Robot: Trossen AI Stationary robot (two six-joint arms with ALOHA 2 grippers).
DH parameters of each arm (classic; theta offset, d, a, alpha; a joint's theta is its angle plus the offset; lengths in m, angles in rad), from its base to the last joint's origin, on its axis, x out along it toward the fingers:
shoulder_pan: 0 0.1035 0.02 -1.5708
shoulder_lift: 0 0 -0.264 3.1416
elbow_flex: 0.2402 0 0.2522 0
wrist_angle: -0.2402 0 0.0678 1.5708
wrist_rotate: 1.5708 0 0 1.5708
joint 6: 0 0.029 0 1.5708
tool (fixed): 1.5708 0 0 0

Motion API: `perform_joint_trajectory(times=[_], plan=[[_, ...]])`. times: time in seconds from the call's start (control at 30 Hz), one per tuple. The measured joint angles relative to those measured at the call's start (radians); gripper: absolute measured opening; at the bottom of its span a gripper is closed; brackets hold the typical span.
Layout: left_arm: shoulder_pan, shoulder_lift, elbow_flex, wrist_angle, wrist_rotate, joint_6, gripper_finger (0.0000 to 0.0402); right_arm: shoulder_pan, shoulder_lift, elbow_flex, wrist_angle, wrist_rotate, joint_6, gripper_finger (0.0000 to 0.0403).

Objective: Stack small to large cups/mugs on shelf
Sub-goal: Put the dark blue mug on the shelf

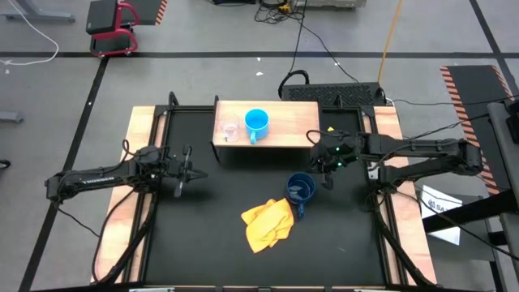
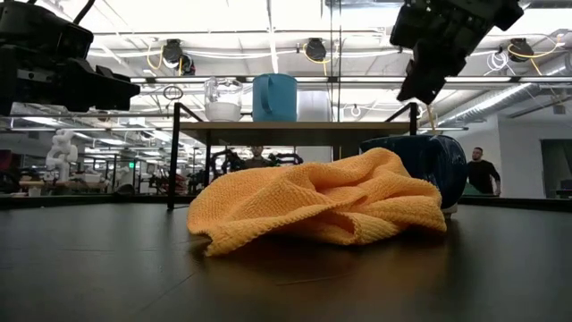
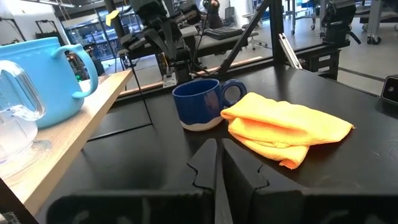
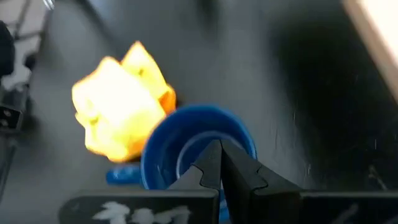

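The small clear glass cup (image 1: 230, 130) and the light blue mug (image 1: 256, 123) stand side by side on top of the wooden shelf (image 1: 284, 134) at the table's far side. They also show in the low view (image 2: 223, 100) (image 2: 274, 97). The dark blue mug (image 1: 301, 191) stands upright on the black table, right next to the yellow cloth (image 1: 268, 223). My right gripper (image 1: 328, 166) is shut and empty, hanging in the air above the dark blue mug's rim (image 4: 199, 134), a little to its far right. My left gripper (image 1: 190, 172) is shut and empty at the table's left, clear of everything.
The crumpled yellow cloth (image 2: 322, 201) lies just near-left of the dark blue mug (image 2: 429, 165), against its handle side. Light wooden rails (image 1: 142, 138) run along the table's left and right sides. The shelf top has bare wood (image 1: 296, 118) to the right of the light blue mug.
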Motion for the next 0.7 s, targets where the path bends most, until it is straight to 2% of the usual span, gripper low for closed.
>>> perform_joint_trajectory(times=[0.37, 0.7], plan=[[0.000, 0.000, 0.000, 0.000, 0.000, 0.002, 0.0003, 0.000, 0.089, 0.105, -0.113, 0.000, -0.001, 0.0000], [0.000, 0.000, 0.000, 0.000, 0.000, 0.001, 0.0031, 0.000, 0.210, 0.251, -0.323, 0.000, -0.083, 0.0000]])
